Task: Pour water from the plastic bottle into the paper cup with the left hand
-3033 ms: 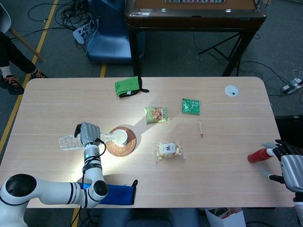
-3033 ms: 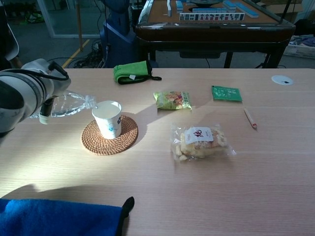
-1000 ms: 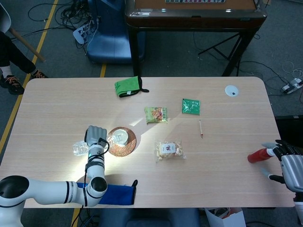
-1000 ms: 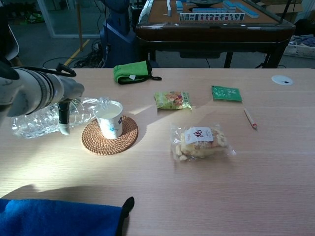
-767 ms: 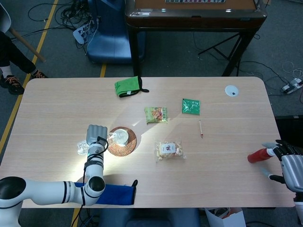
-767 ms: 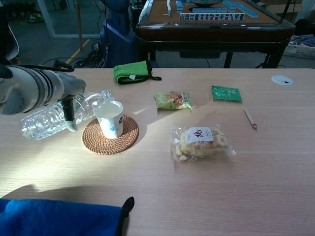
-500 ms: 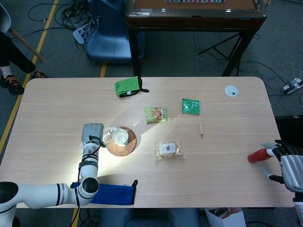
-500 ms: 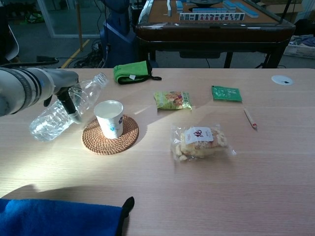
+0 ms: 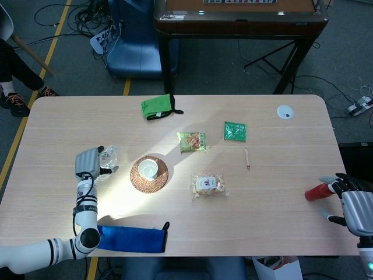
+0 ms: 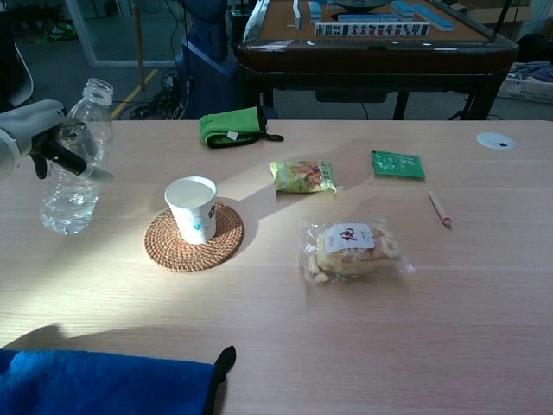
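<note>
Plastic bottle (image 10: 76,156) upright, uncapped, gripped around its middle by left robot hand (image 10: 47,130), well left of paper cup (image 10: 192,208); cup sits on woven coaster (image 10: 192,238) on counter (image 10: 484,285). Right robot hand (image 9: 356,205) at counter's right edge, fingers around red object (image 9: 317,192)

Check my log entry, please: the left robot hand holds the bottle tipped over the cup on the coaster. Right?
Not quite. The left robot hand holds the bottle, but the bottle is upright and well to the side of the cup, not tipped over it; the chest view shows this. The cup does stand on the coaster.
</note>
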Controlling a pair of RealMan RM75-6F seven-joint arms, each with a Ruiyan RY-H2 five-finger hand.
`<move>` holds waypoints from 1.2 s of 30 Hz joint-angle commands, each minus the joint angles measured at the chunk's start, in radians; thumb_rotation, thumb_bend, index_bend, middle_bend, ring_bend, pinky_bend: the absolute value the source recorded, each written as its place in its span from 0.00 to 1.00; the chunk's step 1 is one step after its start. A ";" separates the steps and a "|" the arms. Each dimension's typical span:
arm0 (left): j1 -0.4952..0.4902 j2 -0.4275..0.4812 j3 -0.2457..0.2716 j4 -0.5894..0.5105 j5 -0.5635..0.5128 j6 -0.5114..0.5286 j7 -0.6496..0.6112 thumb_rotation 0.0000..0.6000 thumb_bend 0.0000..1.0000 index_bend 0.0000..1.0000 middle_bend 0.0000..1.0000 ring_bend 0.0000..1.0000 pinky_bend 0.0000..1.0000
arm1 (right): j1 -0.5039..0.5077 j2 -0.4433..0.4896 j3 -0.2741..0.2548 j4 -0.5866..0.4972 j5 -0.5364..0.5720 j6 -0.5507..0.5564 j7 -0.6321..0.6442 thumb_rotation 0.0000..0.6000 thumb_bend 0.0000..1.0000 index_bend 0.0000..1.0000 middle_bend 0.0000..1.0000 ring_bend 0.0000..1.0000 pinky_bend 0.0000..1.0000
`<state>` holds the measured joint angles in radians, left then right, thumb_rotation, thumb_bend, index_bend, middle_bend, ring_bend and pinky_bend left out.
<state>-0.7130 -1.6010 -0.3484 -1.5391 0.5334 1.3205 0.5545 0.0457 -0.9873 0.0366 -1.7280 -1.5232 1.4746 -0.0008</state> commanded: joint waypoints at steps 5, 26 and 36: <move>0.127 0.007 -0.020 0.034 0.124 -0.015 -0.293 1.00 0.21 0.64 0.75 0.60 0.62 | 0.000 -0.003 -0.001 -0.001 -0.001 -0.001 -0.007 1.00 0.05 0.30 0.34 0.18 0.28; 0.277 -0.151 0.005 0.325 0.384 -0.053 -0.779 1.00 0.21 0.64 0.75 0.59 0.62 | 0.001 -0.001 0.002 -0.005 0.016 -0.007 -0.016 1.00 0.05 0.30 0.35 0.18 0.28; 0.291 -0.175 0.016 0.386 0.451 -0.075 -0.812 1.00 0.20 0.57 0.72 0.54 0.62 | 0.002 0.000 0.002 -0.003 0.017 -0.009 -0.012 1.00 0.05 0.30 0.35 0.18 0.28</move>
<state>-0.4255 -1.7748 -0.3372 -1.1586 0.9734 1.2490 -0.2510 0.0476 -0.9875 0.0388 -1.7314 -1.5060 1.4656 -0.0129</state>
